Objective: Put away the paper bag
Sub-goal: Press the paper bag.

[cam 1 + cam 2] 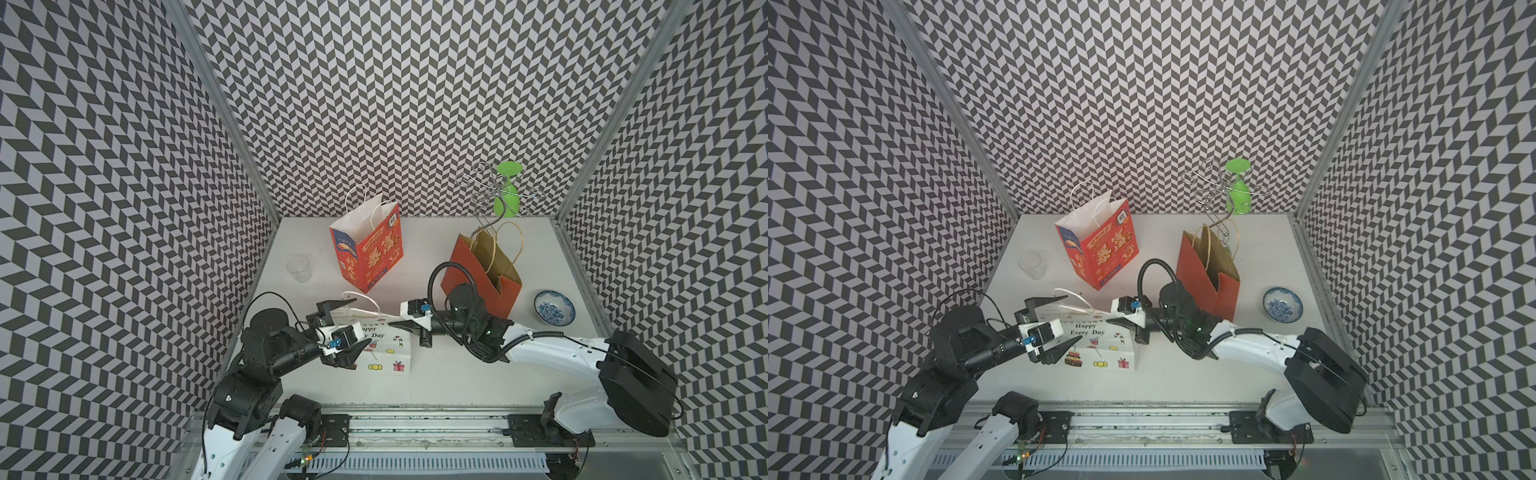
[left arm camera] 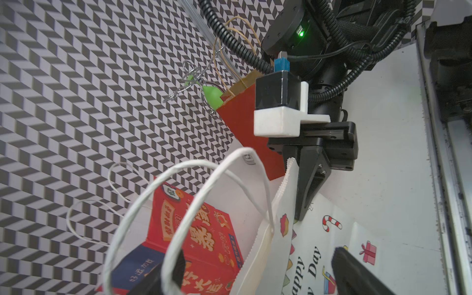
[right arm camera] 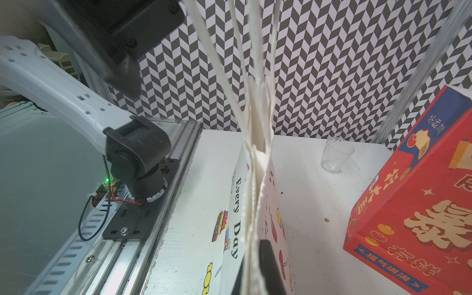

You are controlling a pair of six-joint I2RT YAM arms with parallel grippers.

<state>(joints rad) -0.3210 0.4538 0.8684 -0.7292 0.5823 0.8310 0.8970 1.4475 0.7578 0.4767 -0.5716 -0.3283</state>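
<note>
The white paper bag [image 1: 390, 353] [image 1: 1100, 351], printed "Happy Every Day", stands upright on the table's front middle. My right gripper [image 1: 391, 323] [image 1: 1109, 322] [image 3: 255, 268] is shut on the bag's serrated top edge, which shows as pinched paper layers [image 3: 255, 204] in the right wrist view. My left gripper [image 1: 362, 321] [image 1: 1073, 318] [image 2: 259, 255] stands open at the bag's left end, one finger on each side of the white cord handles [image 2: 204, 178] and touching nothing. The left wrist view shows the right gripper's fingers [image 2: 304, 194] clamped on the bag [image 2: 319, 242].
A red printed bag [image 1: 368, 253] stands upright behind. A red-and-kraft bag [image 1: 482, 270] stands just behind the right arm. A clear cup [image 1: 298, 268] is at the left, a blue bowl [image 1: 555, 306] at the right. A wire rack [image 1: 482, 183] with a green glass [image 1: 507, 191] stands at the back.
</note>
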